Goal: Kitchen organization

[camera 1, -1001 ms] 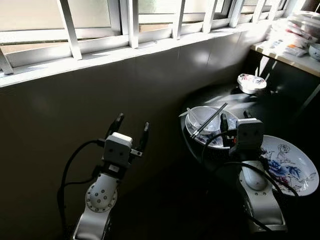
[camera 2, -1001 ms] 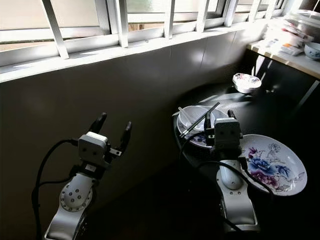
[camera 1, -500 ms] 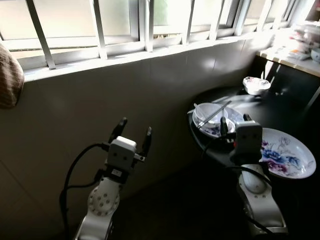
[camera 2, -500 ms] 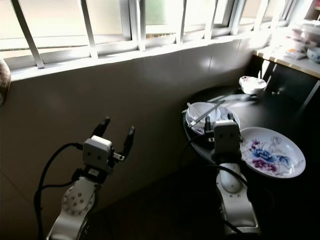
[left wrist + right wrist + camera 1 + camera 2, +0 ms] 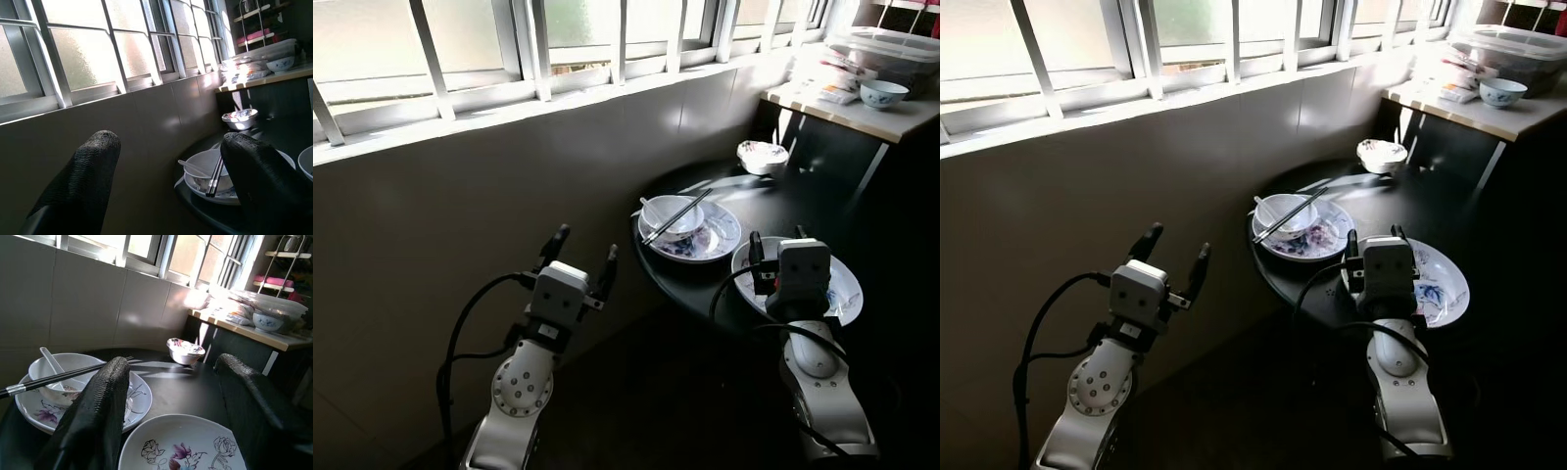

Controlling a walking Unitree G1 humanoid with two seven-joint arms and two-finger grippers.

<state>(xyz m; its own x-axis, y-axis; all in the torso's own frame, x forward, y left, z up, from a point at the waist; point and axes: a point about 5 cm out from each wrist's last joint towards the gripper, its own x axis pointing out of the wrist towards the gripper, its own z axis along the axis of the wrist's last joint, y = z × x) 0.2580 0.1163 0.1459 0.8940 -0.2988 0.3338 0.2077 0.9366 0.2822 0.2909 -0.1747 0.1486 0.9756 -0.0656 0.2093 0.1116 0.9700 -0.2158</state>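
On the round black table (image 5: 773,211), chopsticks (image 5: 675,215) lie across a white bowl (image 5: 668,213) near its left edge, while both the left hand (image 5: 580,262) and right hand (image 5: 775,250) hover with fingers apart.

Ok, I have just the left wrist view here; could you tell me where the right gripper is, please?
Observer: The right gripper hovers by the near rim of a flowered plate, with its fingers open.
Operator: Thank you. Is anything lying on that plate?
Observer: The part I can see bears just its painted flowers; the gripper and arm hide the near part.
Operator: And how does my left gripper stand to the table?
Observer: The left gripper is open and holds nothing, off to the left of the round black table, in front of the tiled wall.
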